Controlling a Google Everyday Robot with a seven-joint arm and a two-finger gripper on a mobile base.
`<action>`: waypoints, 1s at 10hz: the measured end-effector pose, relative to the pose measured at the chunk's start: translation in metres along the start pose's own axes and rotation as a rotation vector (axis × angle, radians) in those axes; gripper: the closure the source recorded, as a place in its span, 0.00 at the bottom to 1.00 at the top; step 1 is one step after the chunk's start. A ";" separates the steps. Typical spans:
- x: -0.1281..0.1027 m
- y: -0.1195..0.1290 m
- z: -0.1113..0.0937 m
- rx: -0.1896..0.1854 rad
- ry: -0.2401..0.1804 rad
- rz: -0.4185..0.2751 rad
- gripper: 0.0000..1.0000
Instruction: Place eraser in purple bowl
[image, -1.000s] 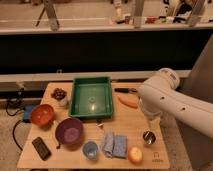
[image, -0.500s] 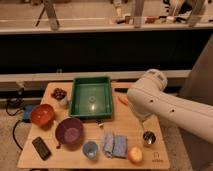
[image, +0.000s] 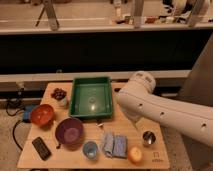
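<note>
The tabletop (image: 30, 160) is overhung on its right by the white arm (image: 165, 112), the pincer being hidden behind it so that its state cannot be told, while the purple bowl (image: 69, 132) is set upright to receive the eraser (image: 41, 148), laid flat just beside it.

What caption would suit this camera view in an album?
Robot arm hangs over a table, gripper out of sight; black eraser lies near the purple bowl, not yet inside.
</note>
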 end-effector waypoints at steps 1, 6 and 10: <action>-0.006 -0.004 -0.001 0.005 0.001 -0.031 0.20; -0.038 -0.022 -0.003 0.036 0.006 -0.147 0.20; -0.051 -0.029 -0.004 0.058 0.011 -0.222 0.20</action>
